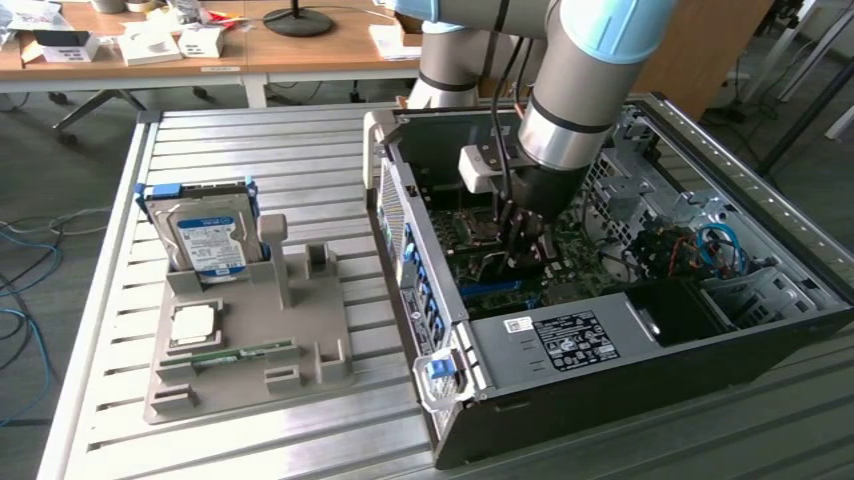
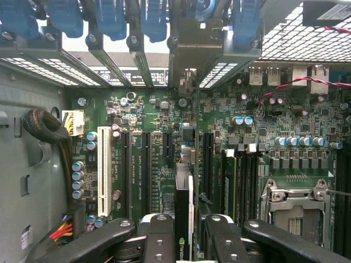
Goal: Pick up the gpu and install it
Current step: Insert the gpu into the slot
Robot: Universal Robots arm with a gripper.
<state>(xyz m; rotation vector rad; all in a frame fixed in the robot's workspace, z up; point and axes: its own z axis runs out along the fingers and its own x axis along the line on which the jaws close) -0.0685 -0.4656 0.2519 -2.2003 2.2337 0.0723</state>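
Note:
In the wrist view the gpu (image 2: pixel 184 208) shows edge-on, a thin dark card standing upright over the green motherboard (image 2: pixel 142 115). My gripper (image 2: pixel 184 241) is shut on it, one black finger (image 2: pixel 159 238) on each side. The card's metal end bracket (image 2: pixel 189 52) sits against the case's rear slot openings. The card stands in line with a black expansion slot, but I cannot tell whether it is seated. In the exterior view my gripper (image 1: pixel 525 250) reaches down inside the open computer case (image 1: pixel 587 340), just above the motherboard.
A white slot (image 2: pixel 104 170), a memory module (image 2: pixel 230 183) and the CPU socket (image 2: pixel 293 211) flank the card. Blue slot latches (image 2: pixel 109 19) line the case's rear. Outside the case, a grey fixture (image 1: pixel 314 340) holds a hard drive (image 1: pixel 203 238) and a memory stick (image 1: pixel 234 354).

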